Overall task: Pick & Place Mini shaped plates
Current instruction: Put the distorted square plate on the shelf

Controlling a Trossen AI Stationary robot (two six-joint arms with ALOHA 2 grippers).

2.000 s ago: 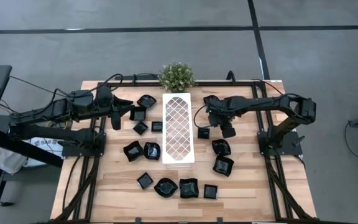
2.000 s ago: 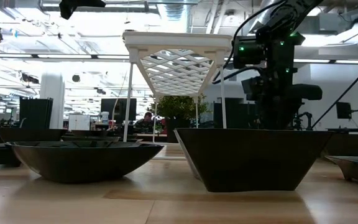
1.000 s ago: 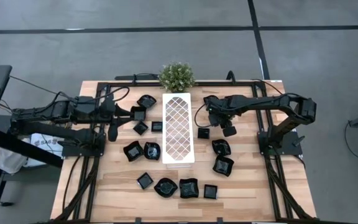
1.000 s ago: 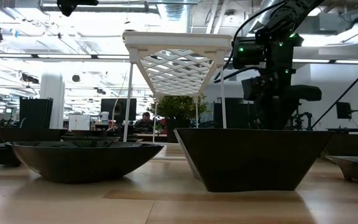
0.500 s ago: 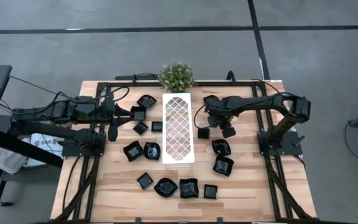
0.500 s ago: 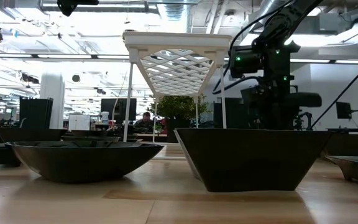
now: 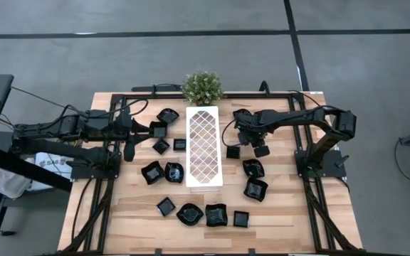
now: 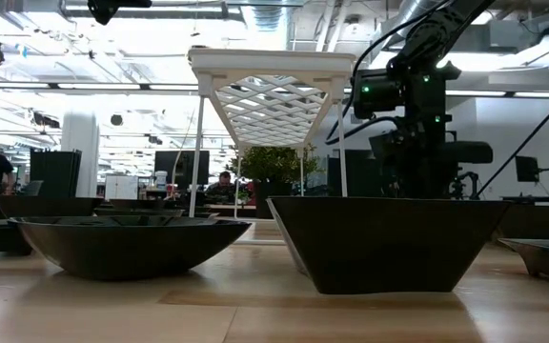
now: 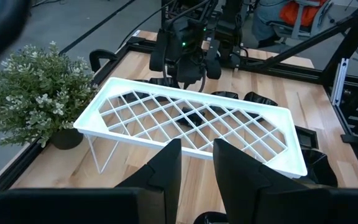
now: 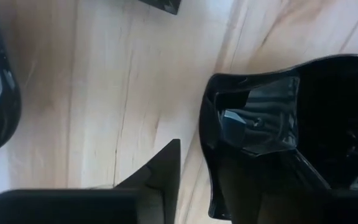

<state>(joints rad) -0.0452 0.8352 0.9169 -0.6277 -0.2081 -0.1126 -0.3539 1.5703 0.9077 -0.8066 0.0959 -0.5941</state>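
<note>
plant (image 7: 202, 87) behind white tray (image 7: 204, 146)

Tray (image 7: 204, 146) stands mid-table (image 7: 283, 213), long axis front-to-back; plant (image 7: 202, 87) behind its far end. Mini plates: cluster L of tray (image 7: 161, 146), four R of it (image 7: 253, 168), row of four along front edge (image 7: 216, 215). L gripper (image 7: 150, 129) over the L cluster; R gripper (image 7: 242, 144) just R of tray, beside a small plate (image 7: 233, 151).

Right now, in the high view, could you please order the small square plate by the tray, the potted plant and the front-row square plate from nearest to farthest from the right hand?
1. Small square plate, beside the right hand.
2. Potted plant, at the table's back edge.
3. Front-row square plate, at the front.
</note>
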